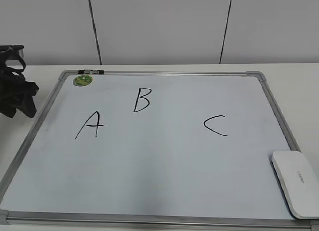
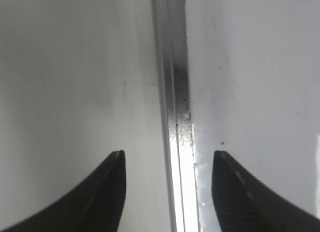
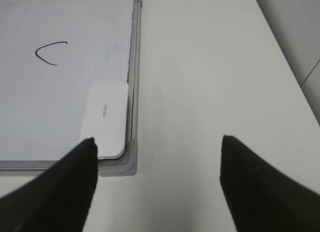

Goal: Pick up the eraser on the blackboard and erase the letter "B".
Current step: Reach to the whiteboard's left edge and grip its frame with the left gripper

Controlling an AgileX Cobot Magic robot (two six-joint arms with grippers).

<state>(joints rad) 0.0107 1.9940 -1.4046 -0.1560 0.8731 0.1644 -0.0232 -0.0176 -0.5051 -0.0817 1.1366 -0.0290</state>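
Exterior: slanted down over whiteboard (image 1: 159,161), facing wall | Left wrist: close above its frame edge | Right wrist: higher, over its eraser (image 3: 106,118) corner; shared with exterior

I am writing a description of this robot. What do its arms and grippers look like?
Both grippers are black. The left gripper has two curved, pointed fingers with a faint woven texture. The right gripper's fingers look similar, matte and tapered. In the exterior view, only a dark bulky arm part shows. No markings are visible.
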